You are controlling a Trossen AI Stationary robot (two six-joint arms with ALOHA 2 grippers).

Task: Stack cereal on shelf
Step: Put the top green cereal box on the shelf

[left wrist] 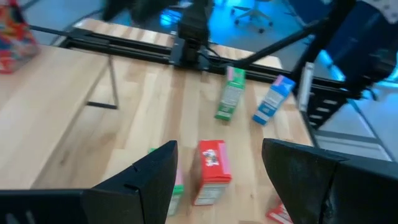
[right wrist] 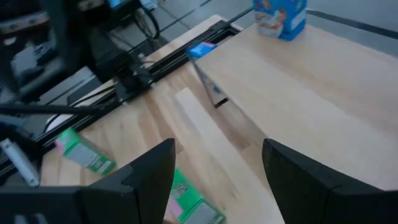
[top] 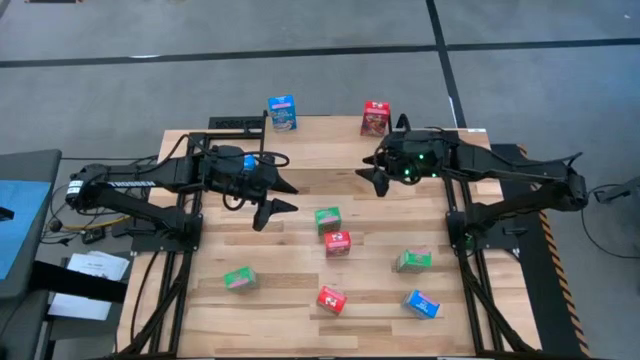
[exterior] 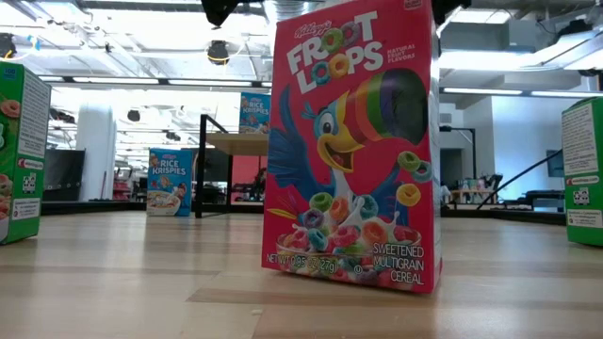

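The shelf (top: 330, 135) stands at the table's far side. A blue cereal box (top: 282, 113) and a red one (top: 375, 118) stand on it, toward its left and right ends. Another blue box (exterior: 170, 181) stands on the table by the shelf's left legs. Loose on the table are a green box (top: 327, 218), a red box (top: 337, 241), another green box (top: 412, 261), and several more nearer the front. My left gripper (top: 277, 198) hovers open, left of the green and red pair. My right gripper (top: 370, 175) hovers open near the shelf's right part.
The low view is filled by a red box (exterior: 353, 141) standing upright, with green boxes at both picture edges (exterior: 19, 151) (exterior: 584, 169). The shelf's thin black legs (right wrist: 208, 87) stand on the tabletop. Bare wood lies between the shelf and the loose boxes.
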